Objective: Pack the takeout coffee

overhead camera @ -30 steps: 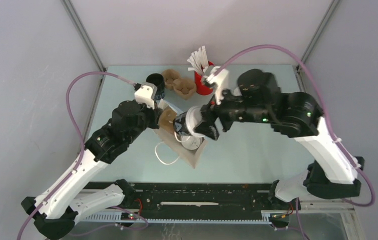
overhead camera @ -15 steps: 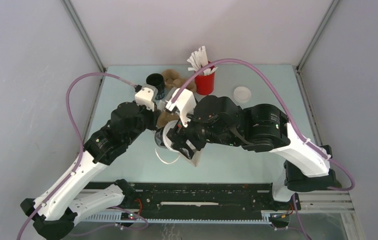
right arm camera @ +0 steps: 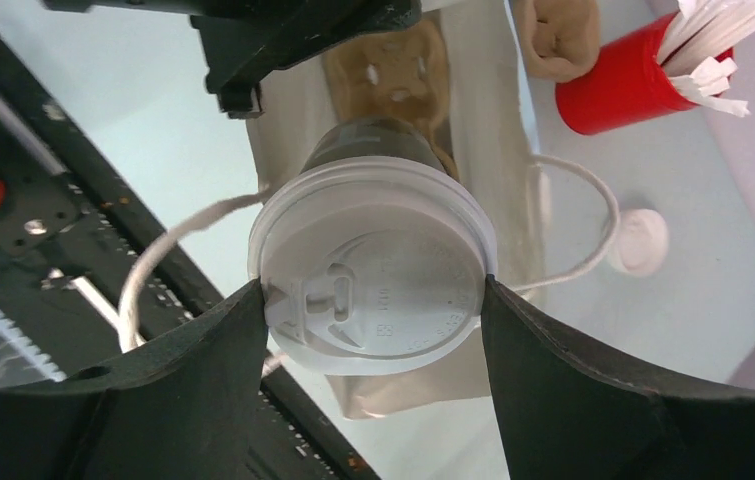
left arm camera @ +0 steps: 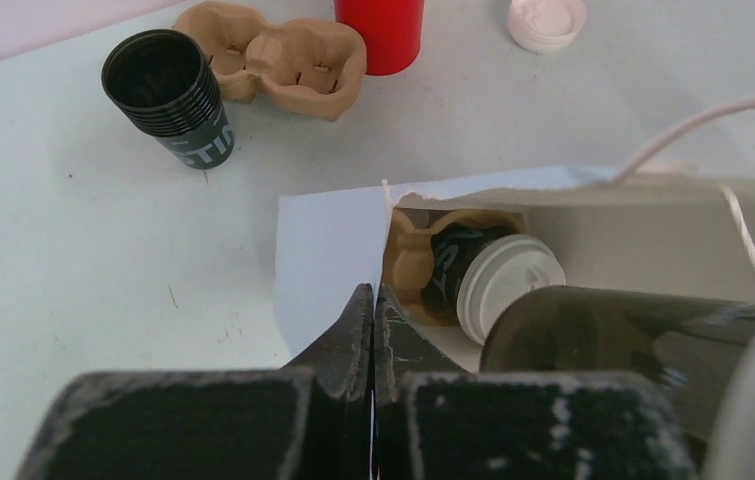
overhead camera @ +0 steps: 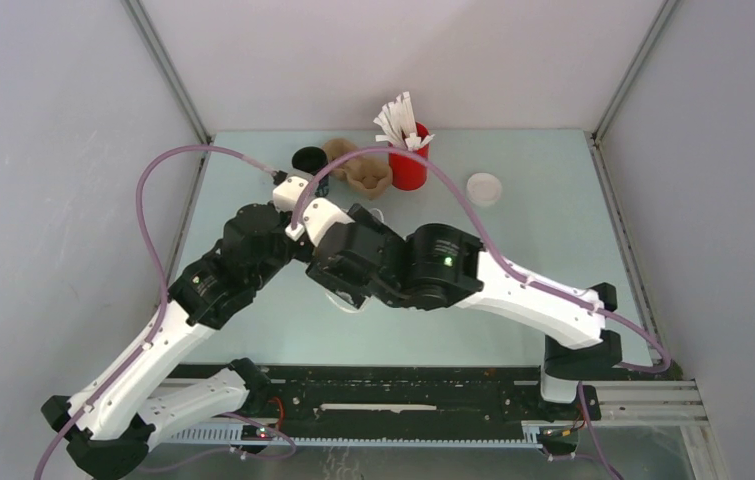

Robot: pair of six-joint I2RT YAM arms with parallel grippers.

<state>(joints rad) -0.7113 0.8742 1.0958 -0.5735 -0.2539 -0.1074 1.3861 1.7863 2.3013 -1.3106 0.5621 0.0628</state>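
Table (overhead camera: 553,215) | wrist-only: left hand (left arm camera: 371,300) pinches bag (left arm camera: 323,250); right hand (right arm camera: 371,330) grips takeout coffee (right arm camera: 373,250)

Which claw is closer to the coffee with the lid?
Right. The right gripper grips the coffee by its lid rim, at the mouth of the bag. The left gripper pinches the bag's edge beside it, not touching the coffee.

Takeout coffee (right arm camera: 373,265): held in right gripper (right arm camera: 371,320) at mouth of paper bag (right arm camera: 488,120).
Dark cup, round white lid w/ sip hole, lid facing wrist cam. Pinched at lid rim btwn both fingers, body pointing into bag. 2nd lidded coffee (left arm camera: 506,283) inside bag, tilted, lid toward opening, against brown carrier (left arm camera: 408,265).
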